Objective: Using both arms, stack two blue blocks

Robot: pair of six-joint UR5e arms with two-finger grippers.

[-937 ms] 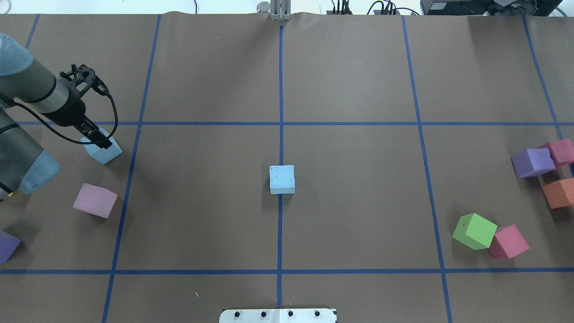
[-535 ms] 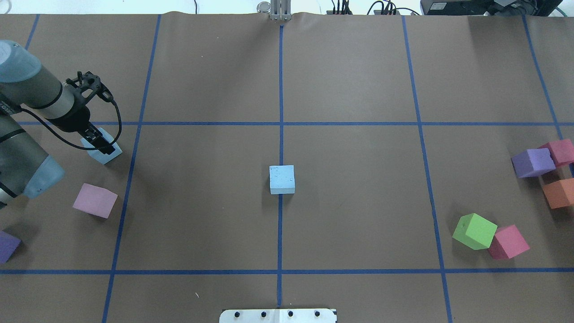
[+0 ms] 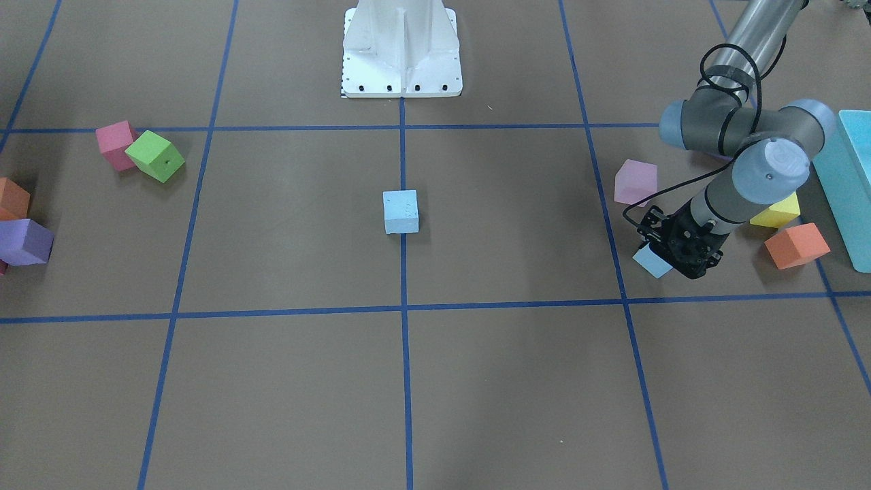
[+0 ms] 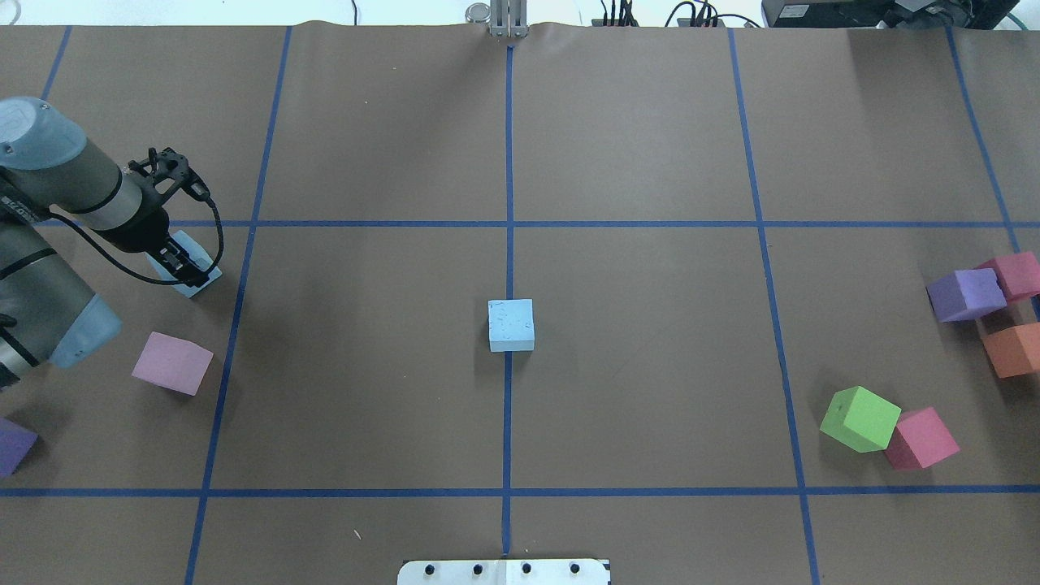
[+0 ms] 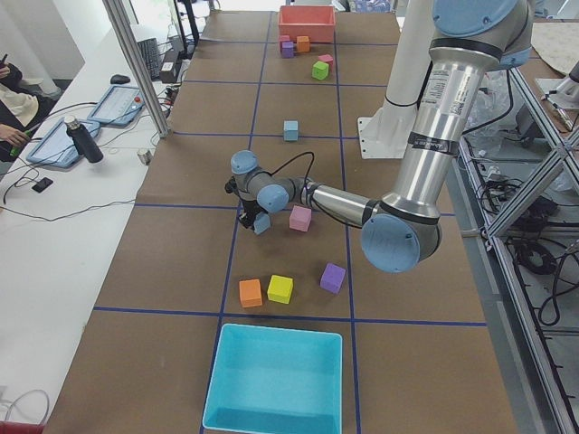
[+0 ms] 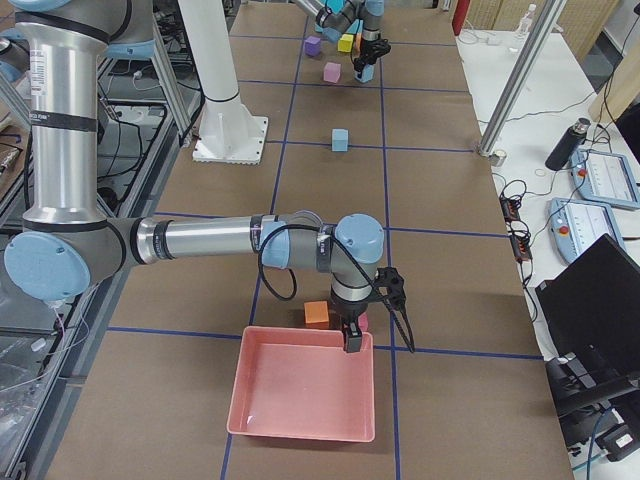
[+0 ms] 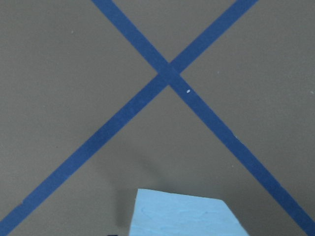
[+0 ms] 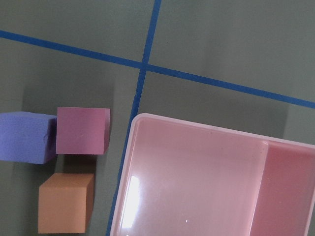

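One sky-blue block (image 4: 511, 325) sits at the table's centre on a tape line, also seen in the front view (image 3: 400, 211). The other blue block (image 4: 206, 280) lies at the far left, partly covered by my left gripper (image 4: 183, 266). The gripper's fingers reach down around it and look open. In the front view the block (image 3: 650, 262) pokes out beside the gripper (image 3: 665, 262). Its top shows at the bottom of the left wrist view (image 7: 184, 216). My right gripper (image 6: 347, 340) hangs over the rim of a pink tray (image 6: 303, 393); I cannot tell its state.
A pink cube (image 4: 172, 363) and a purple cube (image 4: 12, 445) lie near the left arm. Yellow (image 3: 776, 212) and orange (image 3: 796, 245) cubes and a teal box (image 3: 854, 184) are beyond it. Green (image 4: 860, 418), red (image 4: 920, 439), purple (image 4: 965, 294) and orange (image 4: 1011, 349) cubes are at the right.
My left gripper has come down over the left blue block and covers more of it. The block and the centre block have not moved.
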